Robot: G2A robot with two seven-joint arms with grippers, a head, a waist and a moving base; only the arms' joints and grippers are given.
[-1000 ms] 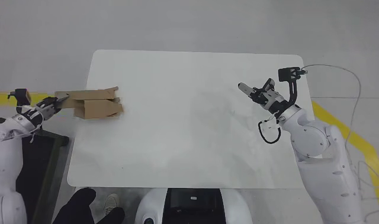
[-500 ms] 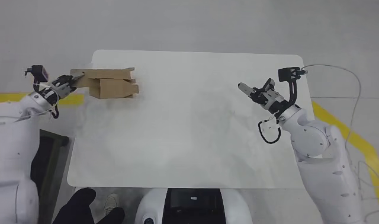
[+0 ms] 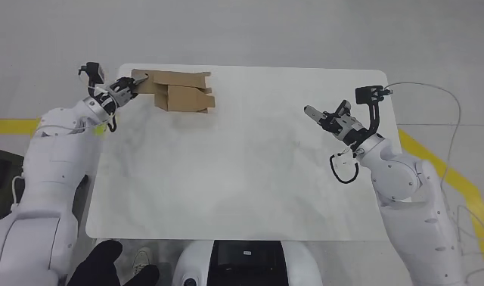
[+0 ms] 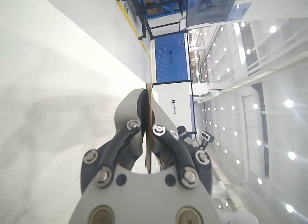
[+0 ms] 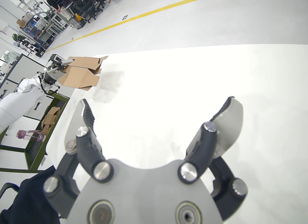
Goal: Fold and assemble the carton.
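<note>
A flat, unassembled brown carton [image 3: 180, 90] hangs over the far left corner of the white table [image 3: 242, 180]. My left gripper [image 3: 137, 82] is shut on the carton's left edge, and in the left wrist view the cardboard edge [image 4: 149, 119] runs between its two fingers. The right wrist view shows the carton [image 5: 80, 74] far off, held by the left gripper [image 5: 64, 64]. My right gripper [image 3: 324, 113] stands open over the table's right side, with nothing between its fingers [image 5: 87, 111].
A green cart [image 5: 39, 135] beside the table's left side holds more flat cartons and a bottle. A yellow floor line [image 3: 431, 161] runs past the table's right side. A person [image 3: 113, 262] in dark trousers sits at the near left edge.
My left arm has swung the carton from off the table's left edge up and to the right, onto the far left corner. The right arm has kept still.
</note>
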